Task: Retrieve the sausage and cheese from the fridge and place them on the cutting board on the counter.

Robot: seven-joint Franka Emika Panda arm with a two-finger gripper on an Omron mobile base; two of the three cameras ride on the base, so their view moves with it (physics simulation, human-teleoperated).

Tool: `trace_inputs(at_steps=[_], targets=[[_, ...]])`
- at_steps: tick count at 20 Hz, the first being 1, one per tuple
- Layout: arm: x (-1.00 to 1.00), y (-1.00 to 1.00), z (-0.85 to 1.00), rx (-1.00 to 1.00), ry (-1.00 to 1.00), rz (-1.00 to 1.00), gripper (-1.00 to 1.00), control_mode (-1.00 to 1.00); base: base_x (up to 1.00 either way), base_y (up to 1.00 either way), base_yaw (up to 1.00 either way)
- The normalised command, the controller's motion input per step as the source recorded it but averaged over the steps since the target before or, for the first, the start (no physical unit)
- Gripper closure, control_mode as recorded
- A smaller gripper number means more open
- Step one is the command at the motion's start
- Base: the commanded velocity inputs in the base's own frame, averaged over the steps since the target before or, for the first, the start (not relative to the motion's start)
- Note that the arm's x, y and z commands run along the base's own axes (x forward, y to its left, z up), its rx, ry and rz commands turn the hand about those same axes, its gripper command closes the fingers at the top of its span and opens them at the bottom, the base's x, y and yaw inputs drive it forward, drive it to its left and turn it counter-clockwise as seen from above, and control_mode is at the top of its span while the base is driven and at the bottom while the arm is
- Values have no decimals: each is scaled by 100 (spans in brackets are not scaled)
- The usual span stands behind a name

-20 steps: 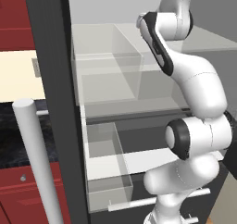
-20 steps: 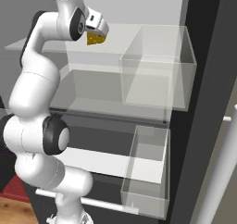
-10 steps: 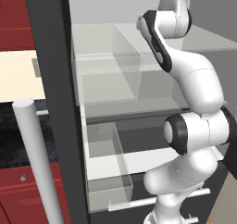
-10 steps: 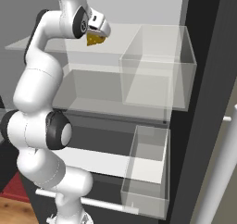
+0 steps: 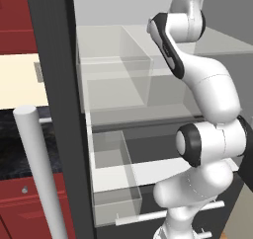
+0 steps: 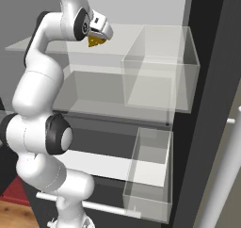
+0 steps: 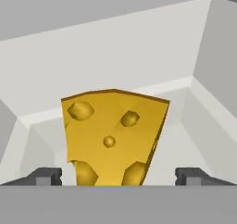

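The cheese (image 7: 113,135), a golden wedge with darker holes, stands on the upper shelf inside the fridge (image 6: 207,81). My gripper (image 7: 119,177) is open around it, with a fingertip (image 7: 46,176) on each side and a gap between each tip and the wedge. From the right base view, the gripper (image 6: 101,34) sits over the cheese (image 6: 95,42) near the middle of the shelf. The arm (image 5: 207,85) reaches up into the fridge (image 5: 54,85). The sausage and the cutting board are out of view. A strip of the black counter (image 5: 15,149) lies left of the fridge.
A clear bin (image 6: 160,71) hangs on the open door to the right of the cheese, and another clear bin (image 6: 148,170) sits lower down. The silver bar handle (image 5: 39,174) of the open door stands near the camera. Red cabinets (image 5: 20,203) sit under the counter.
The hand has come down and slightly forward over the cheese, so the wedge now sits between the fingers. The cheese has not moved.
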Motion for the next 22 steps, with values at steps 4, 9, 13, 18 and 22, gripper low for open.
trace_inputs(at_steps=[4,9,13,18,22], targets=[[0,1,-27,0,0,0,100,-100,0,0,0],[-10,0,-17,2,1,0,100,-100,0,0,0],[-44,1,0,5,-2,0,100,-100,0,0,0],[-77,0,-10,1,-12,0,100,-100,0,0,0],[-94,1,-21,1,-18,0,100,-100,0,0,0]])
